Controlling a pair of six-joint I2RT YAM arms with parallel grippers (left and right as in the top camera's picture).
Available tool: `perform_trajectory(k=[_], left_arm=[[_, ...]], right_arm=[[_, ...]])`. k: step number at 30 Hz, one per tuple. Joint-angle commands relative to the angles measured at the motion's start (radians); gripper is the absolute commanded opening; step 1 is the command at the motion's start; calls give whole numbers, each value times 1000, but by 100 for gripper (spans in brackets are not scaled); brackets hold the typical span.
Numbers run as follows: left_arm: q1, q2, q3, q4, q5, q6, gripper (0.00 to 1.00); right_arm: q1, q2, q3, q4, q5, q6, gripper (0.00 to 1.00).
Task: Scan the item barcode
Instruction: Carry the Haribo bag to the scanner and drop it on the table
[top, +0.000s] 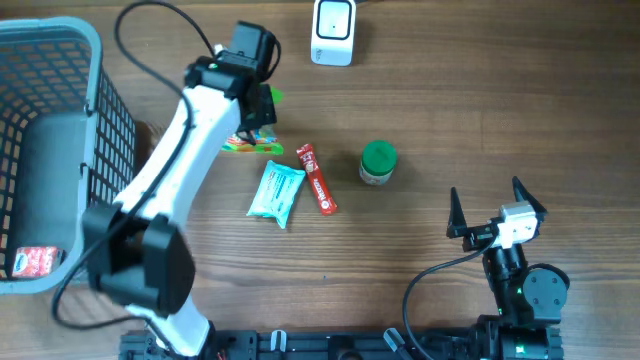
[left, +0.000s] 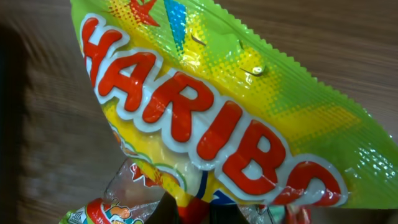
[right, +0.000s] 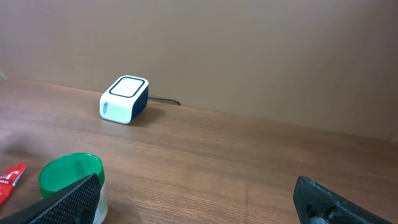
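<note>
The left tool (top: 258, 112) is clamped shut on the Haribo gummy bag (left: 205, 118), over the counter (top: 450, 90) and well apart from the white scanner (top: 333, 32). The right tool (top: 485, 192) stands wide open.

light: even, soft | shadows: faint | glare: on bag (left: 255, 68) | blur: left-wrist bkgd, right-wrist left edge

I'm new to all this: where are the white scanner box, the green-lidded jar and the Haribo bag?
white scanner box (top: 332, 31), overhead view, its top face.
green-lidded jar (top: 378, 158), overhead view, its lid.
Haribo bag (left: 214, 130), left wrist view, its red lettering.
</note>
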Motion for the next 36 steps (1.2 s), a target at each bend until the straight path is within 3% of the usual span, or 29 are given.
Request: perform_trajectory(k=[1, 5, 11, 20, 23, 26, 27, 28, 30, 31, 32, 36], left_arm=[[-34, 55, 3, 61, -38, -50, 4], [-54, 118, 3, 153, 51, -74, 4], [-63, 163, -42, 170, 143, -411, 4], [-219, 164, -76, 309, 177, -472, 4], [-220, 147, -76, 307, 123, -481, 7], [-203, 119, -76, 310, 123, -500, 4], [-199, 114, -76, 309, 123, -512, 11], [-198, 113, -76, 305, 123, -531, 38], [-198, 112, -76, 295, 123, -554, 45], [-200, 112, -76, 294, 127, -556, 61], [-201, 111, -76, 294, 128, -563, 100], [-203, 53, -76, 275, 127, -573, 100]], right_arm=[[5, -6, -1, 5, 14, -6, 99], [5, -6, -1, 5, 13, -6, 100], [5, -6, -1, 5, 14, -6, 100], [5, -6, -1, 5, 13, -6, 100], [5, -6, -1, 5, 13, -5, 100], [5, -6, -1, 5, 13, -6, 100], [5, -6, -1, 5, 13, -6, 100], [5, -6, -1, 5, 13, -5, 100], [5, -6, -1, 5, 13, -5, 100], [5, -6, -1, 5, 13, -6, 100], [5, -6, -1, 5, 13, -5, 100], [5, -6, -1, 5, 14, -5, 100]])
